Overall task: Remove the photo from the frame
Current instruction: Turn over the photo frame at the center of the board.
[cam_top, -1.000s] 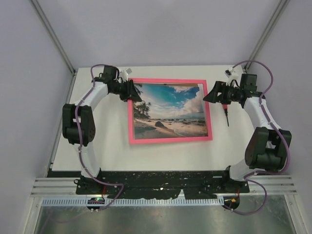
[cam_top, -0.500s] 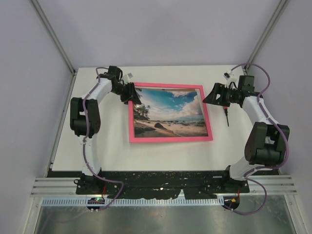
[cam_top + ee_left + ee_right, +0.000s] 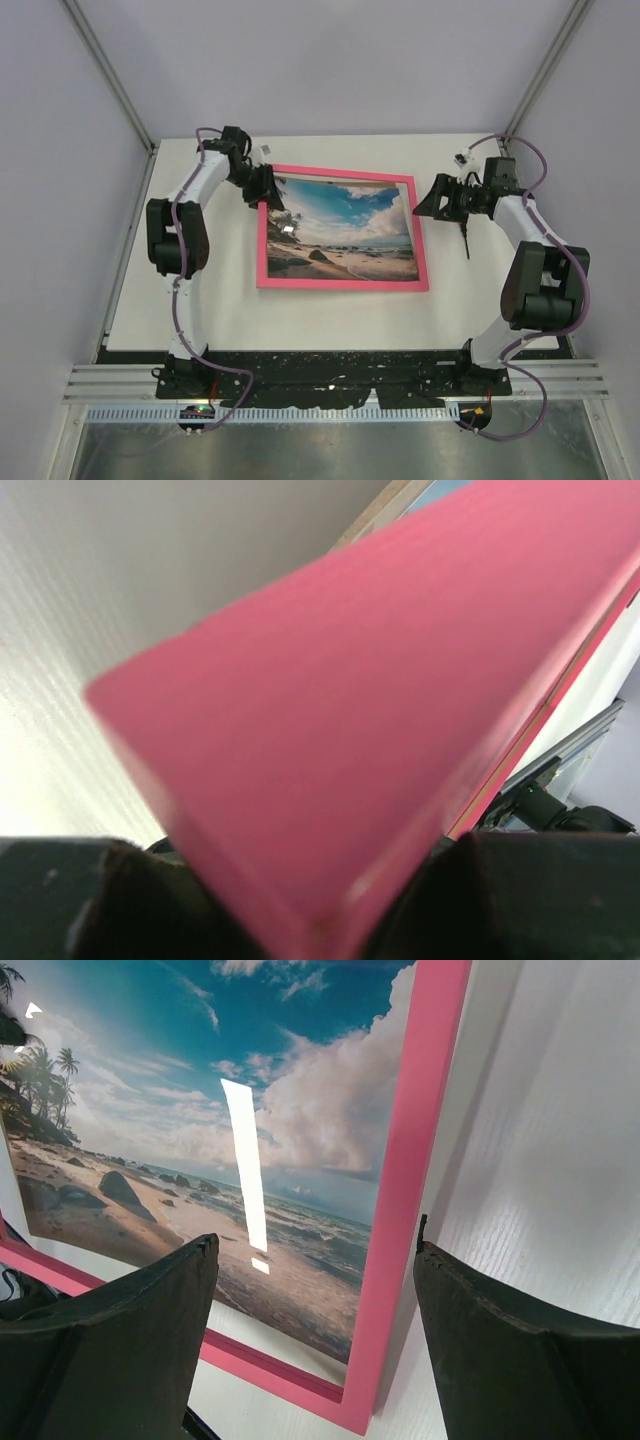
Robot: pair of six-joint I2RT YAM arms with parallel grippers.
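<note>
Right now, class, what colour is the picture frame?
Bright pink; the frame shows best in the top external view.

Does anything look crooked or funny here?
Yes. The pink frame lies crooked on the table, not lined up with its edges. The left gripper pinches its far-left corner, and its left edge looks lifted, with a shadow underneath. Nothing looks broken.

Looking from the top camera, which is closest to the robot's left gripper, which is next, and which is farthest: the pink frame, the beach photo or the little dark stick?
1. Thin pink picture frame: its far-left corner sits in the left gripper.
2. Beach photo print: just inside the frame.
3. Thin dark stick: far over on the right side.
</note>
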